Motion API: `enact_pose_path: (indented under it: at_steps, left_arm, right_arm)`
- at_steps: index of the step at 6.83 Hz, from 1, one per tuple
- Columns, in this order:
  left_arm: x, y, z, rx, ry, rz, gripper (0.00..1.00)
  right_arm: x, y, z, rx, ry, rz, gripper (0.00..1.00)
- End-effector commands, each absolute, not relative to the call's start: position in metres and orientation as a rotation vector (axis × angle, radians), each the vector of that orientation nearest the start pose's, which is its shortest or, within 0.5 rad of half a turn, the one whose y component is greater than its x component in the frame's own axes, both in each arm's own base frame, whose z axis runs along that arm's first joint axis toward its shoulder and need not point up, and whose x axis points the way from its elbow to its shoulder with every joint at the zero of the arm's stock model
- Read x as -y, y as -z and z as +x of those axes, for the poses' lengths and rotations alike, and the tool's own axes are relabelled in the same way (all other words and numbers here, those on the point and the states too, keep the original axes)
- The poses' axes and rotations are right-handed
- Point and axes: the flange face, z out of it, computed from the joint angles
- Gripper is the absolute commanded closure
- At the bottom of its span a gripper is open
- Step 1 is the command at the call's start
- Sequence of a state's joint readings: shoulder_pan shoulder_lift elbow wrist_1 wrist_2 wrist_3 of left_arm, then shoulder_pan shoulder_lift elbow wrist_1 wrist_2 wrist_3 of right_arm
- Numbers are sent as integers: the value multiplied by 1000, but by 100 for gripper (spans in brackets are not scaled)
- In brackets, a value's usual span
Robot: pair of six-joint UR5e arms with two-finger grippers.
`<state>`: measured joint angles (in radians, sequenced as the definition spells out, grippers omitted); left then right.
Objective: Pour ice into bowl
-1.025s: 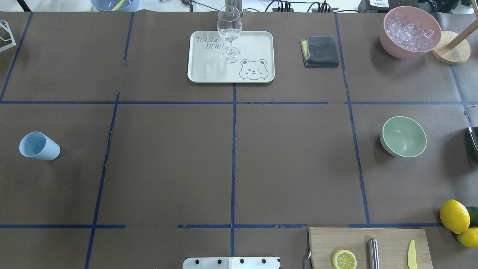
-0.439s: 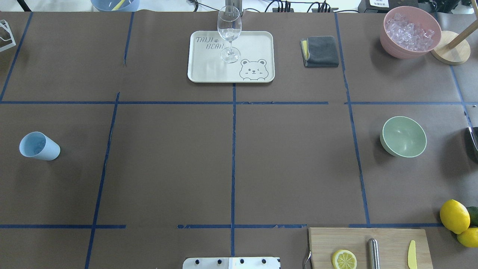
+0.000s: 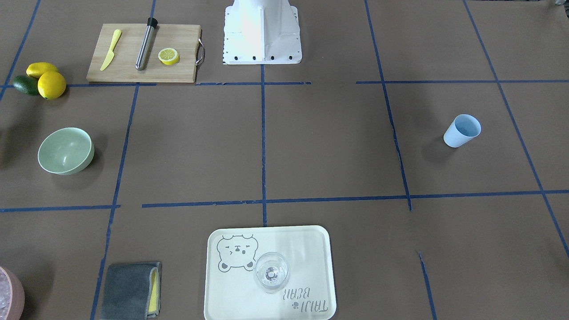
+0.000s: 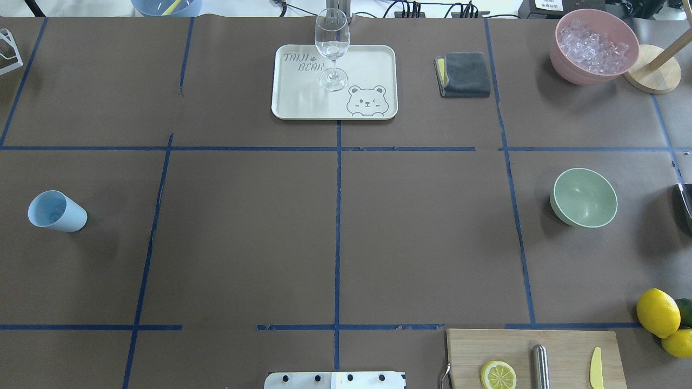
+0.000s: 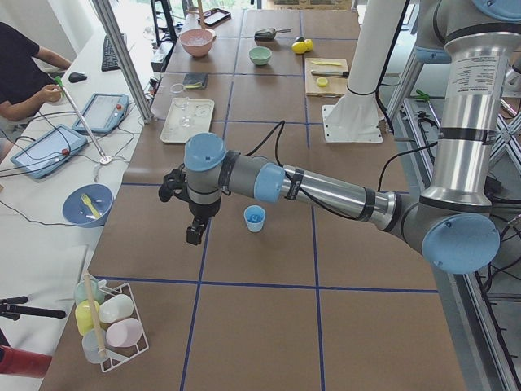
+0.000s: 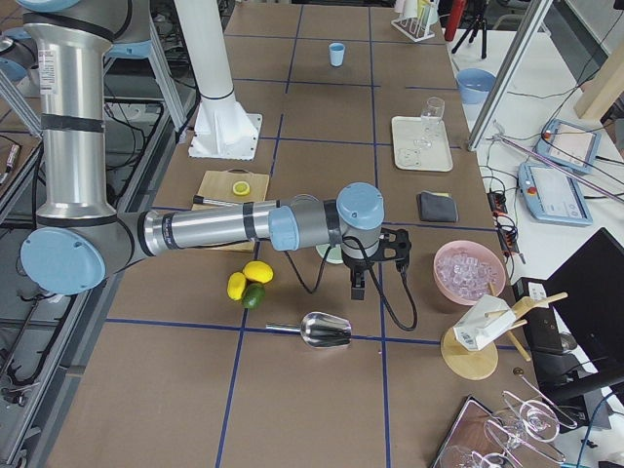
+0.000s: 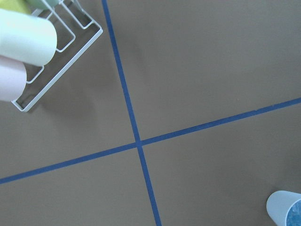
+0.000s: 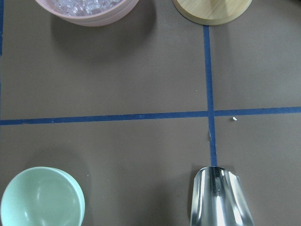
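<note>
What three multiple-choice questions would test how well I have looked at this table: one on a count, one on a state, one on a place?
1. How many whole yellow lemons lie beside the cutting board?
A one
B two
C five

2. The bowl is
A upright and empty
B overturned
C filled to the rim

3. The ice sits
A on the cutting board
B in the bowl
C in the pink container

Answers:
1 B: two lemons show, next to a dark lime.
2 A: it stands rim up and its inside is bare.
3 C: the clear cubes are heaped in the pink container.
</note>
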<state>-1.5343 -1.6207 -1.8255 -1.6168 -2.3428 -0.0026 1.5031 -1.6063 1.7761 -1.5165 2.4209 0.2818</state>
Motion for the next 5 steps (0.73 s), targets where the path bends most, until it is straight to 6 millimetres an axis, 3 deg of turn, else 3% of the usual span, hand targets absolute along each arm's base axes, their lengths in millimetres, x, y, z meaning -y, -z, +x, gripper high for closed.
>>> enact_pose_path:
  at_steps: [1, 3, 5]
  left_arm:
    - [478, -474, 1, -831, -65, 397, 0]
    - [415, -498, 48, -865, 36, 510, 0]
    - [373, -514, 69, -863, 103, 589, 0]
  right_arm:
    - [487, -552, -42, 888, -144, 17, 0]
    - [462, -557, -100, 898, -183, 40, 0]
    - [444, -565, -146, 912, -200, 38, 0]
